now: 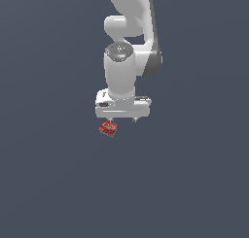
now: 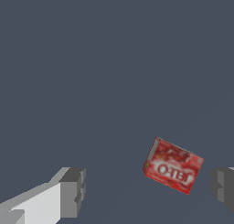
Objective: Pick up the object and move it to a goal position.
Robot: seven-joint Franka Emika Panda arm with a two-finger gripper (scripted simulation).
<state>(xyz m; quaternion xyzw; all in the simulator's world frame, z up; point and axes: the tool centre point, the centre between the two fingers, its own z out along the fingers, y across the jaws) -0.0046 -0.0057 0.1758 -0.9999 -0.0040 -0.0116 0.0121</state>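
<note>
jaws spread wide, nothing in them; gripper (image 2: 146,191) is above the red box (image 2: 172,166), which lies flat on the plain grey floor (image 2: 114,58). wrist view: box sits in the gap but off-centre, close to one finger (image 2: 223,186), well apart from the other. it's also yawed against the finger line. my call: shift toward the near finger to centre it, rotate wrist so pads meet its flat sides, then descend straight and close, or the near pad will nudge it first

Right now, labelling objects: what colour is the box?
Red box with whitish lettering, clearest in the wrist view.
</note>
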